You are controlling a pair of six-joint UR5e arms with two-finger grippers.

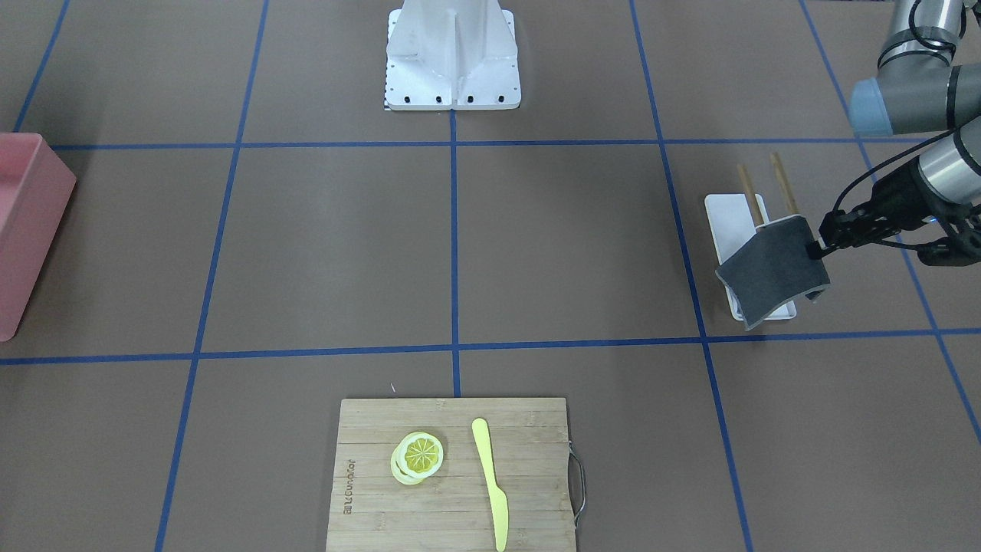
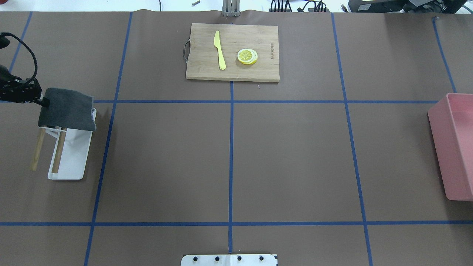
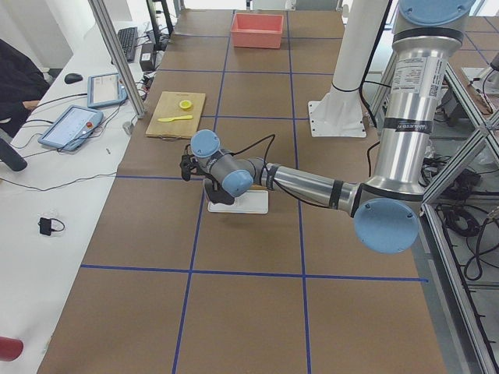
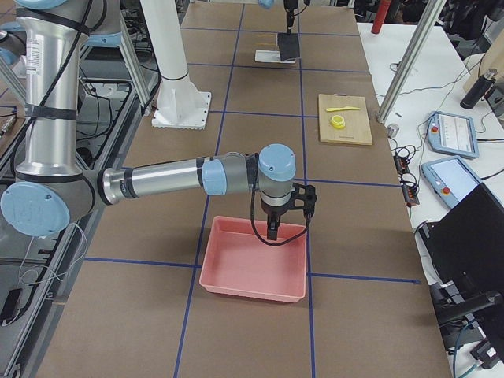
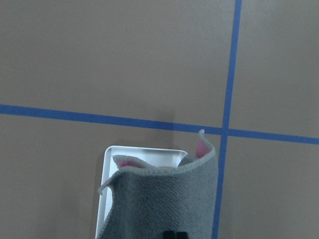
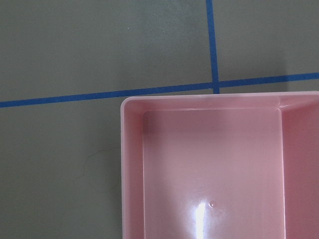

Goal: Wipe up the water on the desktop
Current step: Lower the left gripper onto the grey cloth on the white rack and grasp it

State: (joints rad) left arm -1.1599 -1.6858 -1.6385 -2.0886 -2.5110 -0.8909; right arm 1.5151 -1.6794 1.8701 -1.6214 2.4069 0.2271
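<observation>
The desktop [image 2: 288, 155] is a brown surface crossed by blue tape lines; I see no water on it. My left gripper [image 2: 42, 101] is shut on the edge of a grey cloth [image 2: 66, 109] and holds it above the far end of a white tray [image 2: 72, 159] that carries two wooden rods [image 2: 59, 149]. The cloth [image 1: 774, 272] hangs from the gripper [image 1: 816, 249], and it shows pink inside its fold in the left wrist view [image 5: 164, 199]. My right gripper [image 4: 272, 228] hovers over a pink bin [image 4: 252, 268]; I cannot tell whether it is open or shut.
The pink bin [image 2: 456, 147] stands at the desktop's right edge and looks empty in the right wrist view [image 6: 214, 169]. A bamboo cutting board [image 2: 232, 51] at the far middle holds a yellow knife [image 2: 220, 50] and lemon slices [image 2: 247, 56]. The white robot base [image 1: 452, 57] is at the near edge.
</observation>
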